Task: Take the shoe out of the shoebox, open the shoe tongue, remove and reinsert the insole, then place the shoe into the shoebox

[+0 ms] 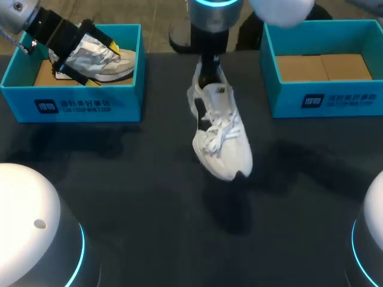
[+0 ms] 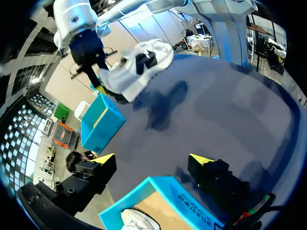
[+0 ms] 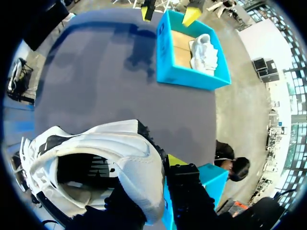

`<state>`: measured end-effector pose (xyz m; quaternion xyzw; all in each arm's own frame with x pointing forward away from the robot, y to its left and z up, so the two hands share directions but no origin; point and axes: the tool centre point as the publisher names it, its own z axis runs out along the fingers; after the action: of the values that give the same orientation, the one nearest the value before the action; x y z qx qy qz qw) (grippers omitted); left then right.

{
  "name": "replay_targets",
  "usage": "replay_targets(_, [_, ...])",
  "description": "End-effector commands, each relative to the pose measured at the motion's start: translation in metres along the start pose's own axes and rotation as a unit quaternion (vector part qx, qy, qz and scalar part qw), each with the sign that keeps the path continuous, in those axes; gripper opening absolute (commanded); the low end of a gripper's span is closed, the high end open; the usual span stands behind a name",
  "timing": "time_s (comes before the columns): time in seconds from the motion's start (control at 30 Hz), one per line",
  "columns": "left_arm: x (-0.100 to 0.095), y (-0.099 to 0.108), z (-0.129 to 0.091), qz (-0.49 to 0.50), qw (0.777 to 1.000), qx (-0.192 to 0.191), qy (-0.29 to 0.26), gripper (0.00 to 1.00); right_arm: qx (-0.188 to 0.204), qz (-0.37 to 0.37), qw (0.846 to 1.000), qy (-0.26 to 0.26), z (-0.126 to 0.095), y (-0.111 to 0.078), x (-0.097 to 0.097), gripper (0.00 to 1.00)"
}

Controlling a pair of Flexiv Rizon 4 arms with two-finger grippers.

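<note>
Head view, held shoe: the white lace-up trainer (image 1: 221, 137) hangs over the middle of the dark counter (image 1: 119, 179), toe toward the near side. The right gripper (image 1: 208, 75) has it by the heel.
Head view, boxes: the right turquoise cardboard shoebox (image 1: 323, 98), far right, shows only its brown floor. The left turquoise cardboard shoebox (image 1: 78, 104), far left, holds a second white trainer (image 1: 111, 63), with the left gripper (image 1: 87, 58) over it.
Left wrist view: the left gripper (image 2: 152, 160) is released, its fingers wide apart above that box and touching nothing. The held trainer shows lifted clear of the counter.
Right wrist view: the right gripper (image 3: 153, 182) is clenched on the trainer's heel collar, one finger inside the opening and one outside.
Handling: likely light, with a soft padded upper and a firmer sole. The collar may flex and let the shoe swing, so the stiff heel back or the sole edges look like safer holds. The loose laces could snag.
</note>
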<state>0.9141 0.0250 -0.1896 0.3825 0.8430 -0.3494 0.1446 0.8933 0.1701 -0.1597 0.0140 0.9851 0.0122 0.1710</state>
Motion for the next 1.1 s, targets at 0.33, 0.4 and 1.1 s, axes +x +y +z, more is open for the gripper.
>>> replay_targets(0.33, [0.000,0.000,-0.001,0.000,1.000,-0.001,0.001,1.00,0.004,-0.026,1.000,-0.001,-0.069,-0.015,-0.034,0.00])
replay_targets(0.4, [0.000,0.000,-0.001,0.000,1.000,-0.001,0.001,1.00,0.009,-0.024,1.000,-0.004,-0.070,-0.013,-0.035,0.00])
replay_targets(1.1, [0.000,0.000,-0.001,0.000,1.000,-0.001,0.001,1.00,0.009,-0.024,1.000,-0.004,-0.070,-0.013,-0.035,0.00])
